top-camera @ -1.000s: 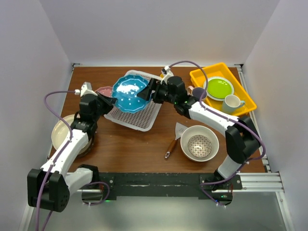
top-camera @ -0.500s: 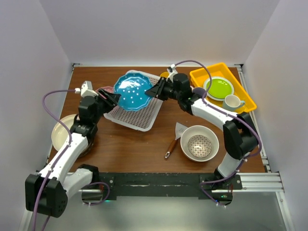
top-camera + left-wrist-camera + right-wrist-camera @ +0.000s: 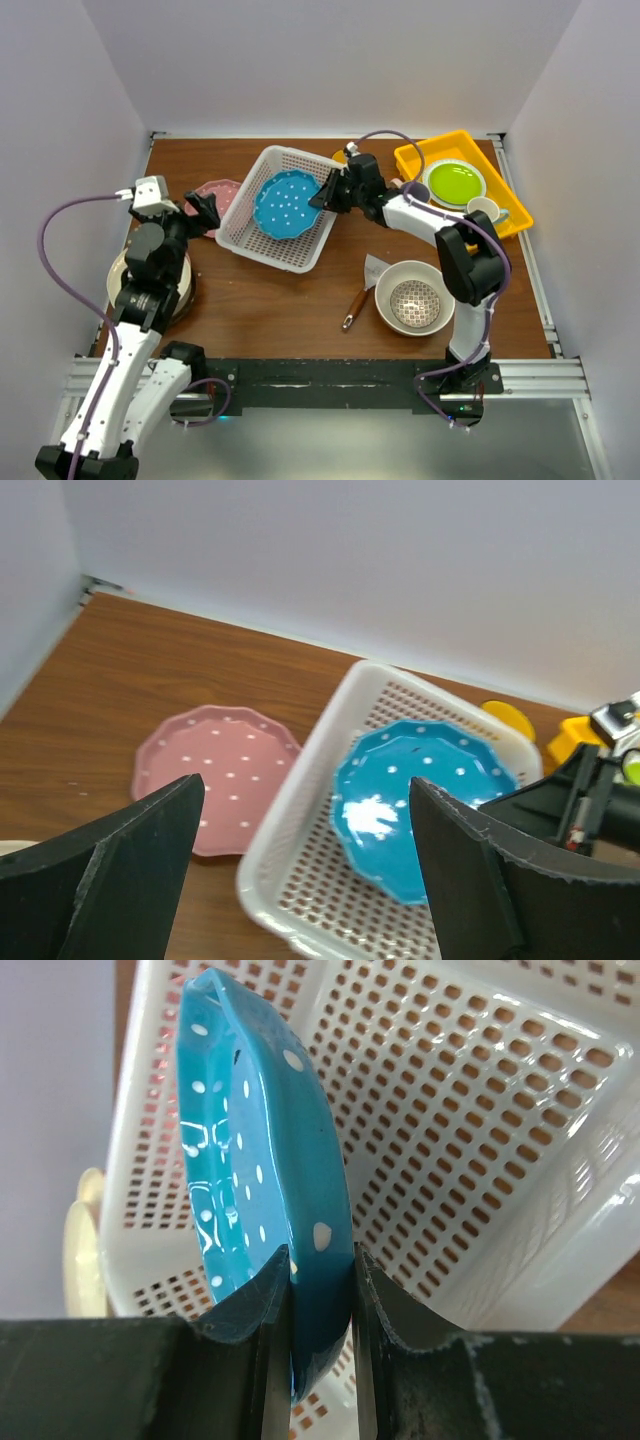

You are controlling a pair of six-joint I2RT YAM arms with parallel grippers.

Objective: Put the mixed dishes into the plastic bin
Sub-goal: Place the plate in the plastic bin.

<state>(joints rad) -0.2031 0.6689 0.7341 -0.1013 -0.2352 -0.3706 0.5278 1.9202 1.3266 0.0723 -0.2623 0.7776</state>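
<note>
The blue dotted plate (image 3: 286,203) leans tilted inside the white plastic bin (image 3: 268,256), and my right gripper (image 3: 322,194) is shut on its right rim. In the right wrist view both fingers (image 3: 268,1300) press the blue plate (image 3: 250,1160) on edge above the bin's lattice (image 3: 480,1090). My left gripper (image 3: 203,210) stands open to the left of the bin, holding nothing. In the left wrist view the left gripper (image 3: 300,880) frames the blue plate (image 3: 420,790), the bin (image 3: 300,810) and the pink dotted plate (image 3: 215,775). The pink plate (image 3: 218,192) lies flat on the table beside the bin.
A large cream bowl (image 3: 398,282) holding a small patterned bowl (image 3: 413,303) sits front right, with a wooden-handled spatula (image 3: 358,292) beside it. The yellow tray (image 3: 455,147) at back right carries a lime-green plate (image 3: 454,183) and a mug (image 3: 483,210). A cream plate (image 3: 122,278) lies under the left arm.
My left gripper opened, let go of the blue plate and drew back to the left. My right gripper shut on the plate's rim and lowered it into the bin.
</note>
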